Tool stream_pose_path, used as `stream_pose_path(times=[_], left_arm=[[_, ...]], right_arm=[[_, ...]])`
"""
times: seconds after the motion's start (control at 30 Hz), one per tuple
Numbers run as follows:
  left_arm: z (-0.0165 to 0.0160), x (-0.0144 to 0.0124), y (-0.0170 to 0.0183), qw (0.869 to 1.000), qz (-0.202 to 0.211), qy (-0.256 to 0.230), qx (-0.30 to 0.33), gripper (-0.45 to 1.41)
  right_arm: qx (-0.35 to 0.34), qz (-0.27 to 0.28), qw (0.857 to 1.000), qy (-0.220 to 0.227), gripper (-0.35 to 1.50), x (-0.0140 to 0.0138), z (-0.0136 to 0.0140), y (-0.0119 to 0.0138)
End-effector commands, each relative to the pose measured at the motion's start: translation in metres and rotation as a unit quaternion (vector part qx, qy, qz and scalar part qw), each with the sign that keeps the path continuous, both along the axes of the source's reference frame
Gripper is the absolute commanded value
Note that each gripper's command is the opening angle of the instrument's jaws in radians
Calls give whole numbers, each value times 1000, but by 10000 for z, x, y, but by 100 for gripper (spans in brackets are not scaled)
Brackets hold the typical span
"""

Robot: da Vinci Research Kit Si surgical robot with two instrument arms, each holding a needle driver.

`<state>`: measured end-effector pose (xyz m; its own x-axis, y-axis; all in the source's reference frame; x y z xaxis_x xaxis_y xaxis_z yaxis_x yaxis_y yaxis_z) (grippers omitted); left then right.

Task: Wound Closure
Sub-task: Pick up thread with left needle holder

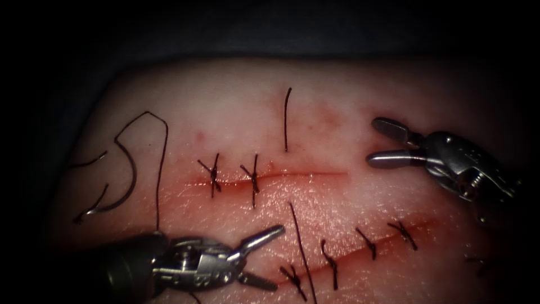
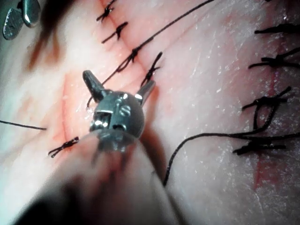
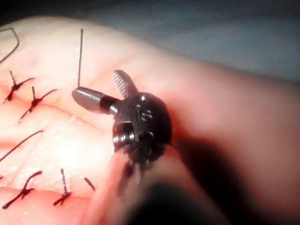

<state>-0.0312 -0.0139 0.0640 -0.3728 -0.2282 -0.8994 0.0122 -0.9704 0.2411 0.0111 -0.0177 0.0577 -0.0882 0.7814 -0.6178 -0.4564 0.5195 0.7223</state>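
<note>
The tissue carries a horizontal cut with two stitches at its left end. The curved needle lies loose on the tissue, left of the cut, held by neither tool and not in the tissue. Its dark thread loops above it and runs down toward the left tool. A thread end stands above the cut and another strand lies below it. My left tool is open below the cut, holding nothing. My right tool is open off the cut's right end, also holding nothing.
A second, slanted cut lower right is closed by several stitches. Short cut thread ends lie at the far left by the needle. Red fluid tints both cuts. The dark cloth lies beyond the tissue's far edge.
</note>
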Motion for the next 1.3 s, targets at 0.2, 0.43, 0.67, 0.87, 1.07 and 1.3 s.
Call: stream_pose_path(times=[0.2,0.43,0.67,0.87,1.07,1.3], left_arm=[[10,-25,9,1000,-7,-16,-8,48],[21,-36,4,1000,-4,-21,-16,41],[29,-50,-10,999,19,-28,-19,34],[16,-61,-16,998,35,-47,-24,31],[5,-66,-26,997,44,-55,-30,31],[-6,-63,-42,996,53,-61,-37,31]], right_arm=[[-1,3,1000,-1,109,14,8,8],[-4,3,1000,-2,108,16,14,4],[-6,4,1000,-1,108,16,14,2],[-6,5,1000,-2,108,17,15,2],[-6,5,1000,-2,108,17,18,2],[-6,4,1000,-7,108,20,27,3]])
